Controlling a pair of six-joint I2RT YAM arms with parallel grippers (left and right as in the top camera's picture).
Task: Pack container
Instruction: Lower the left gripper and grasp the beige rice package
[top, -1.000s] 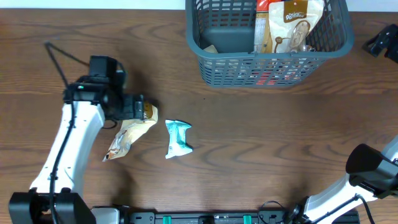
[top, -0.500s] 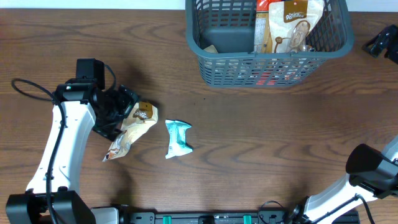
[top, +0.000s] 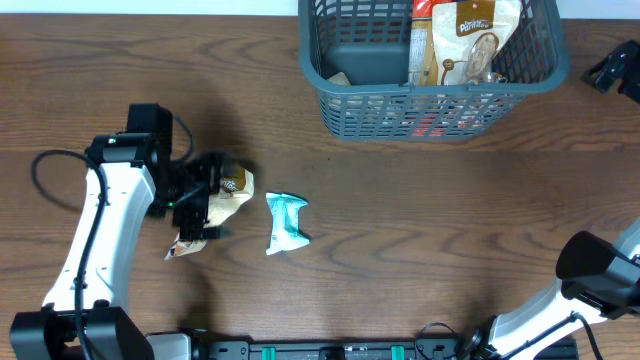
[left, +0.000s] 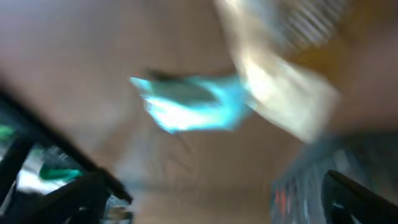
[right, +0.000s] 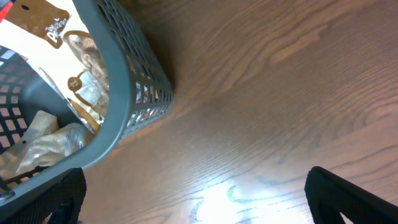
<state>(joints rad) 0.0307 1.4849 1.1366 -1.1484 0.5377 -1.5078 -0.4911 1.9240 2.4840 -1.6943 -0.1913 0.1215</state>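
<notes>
Across the far edge of the brown wooden table (top: 450, 220), right of centre, sits the container (top: 432, 112), by far the biggest thing in the overhead view. Its thick rim and slatted walls look stiff and light. It should stay put while packets drop in, and if it had to be shifted, the rim would be the place to grip. A tall tan-and-brown bag (top: 465, 40) already stands inside against the right half, with something red low behind the front slats. The left half of the floor shows bare grey.

The left arm (top: 100, 250) comes next in size. It rises from the near-left corner, bends at the elbow and turns its wrist rightward over the loose packets, well apart from the container. The right arm shows as a white link with dark joints at the near-right corner, and its dark gripper at the far-right edge.

A crumpled tan packet (top: 232, 190) lies under the left wrist, with a smaller teal packet (top: 286, 224) just beside it to the right. Both look soft, crinkly and nearly weightless, best pinched across the middle or at a sealed end.

The left gripper (top: 200, 212) hovers over the tan packet. The smeared wrist view shows its fingers set wide apart, so it reads as released. The right gripper (top: 612, 68) hangs spread and empty by the container's right corner.
</notes>
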